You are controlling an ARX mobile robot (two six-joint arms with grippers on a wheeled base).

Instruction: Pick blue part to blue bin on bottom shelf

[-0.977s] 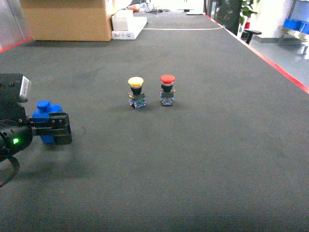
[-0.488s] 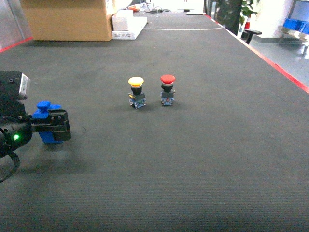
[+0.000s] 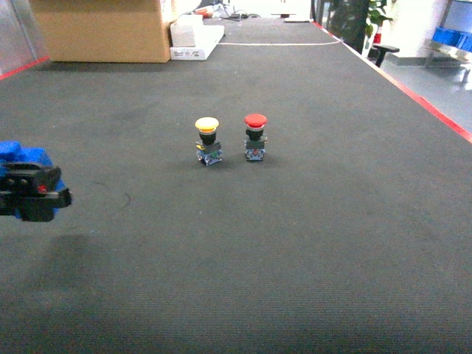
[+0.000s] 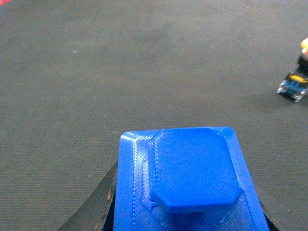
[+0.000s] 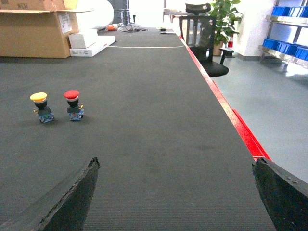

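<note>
The blue part (image 3: 18, 157) is a chunky blue block with an octagonal cap. It is held at the far left edge of the head view by my left gripper (image 3: 33, 196), which is shut on it above the dark mat. In the left wrist view the blue part (image 4: 192, 178) fills the lower middle, with a dark fingertip (image 4: 98, 209) at its side. My right gripper (image 5: 175, 166) stands open over bare mat and holds nothing. Blue bins (image 5: 288, 45) sit on a steel rack beyond the table's right side. I cannot tell which tier is the bottom shelf.
A yellow-capped push button (image 3: 208, 141) and a red-capped one (image 3: 255, 136) stand mid-table. A cardboard box (image 3: 103, 29) and white boxes (image 3: 195, 40) are at the far end. A red strip (image 5: 231, 115) marks the table's right edge, with an office chair (image 5: 204, 41) beyond.
My left gripper has moved left with the blue part, from near the left-middle of the head view to its left edge. The buttons have not moved.
</note>
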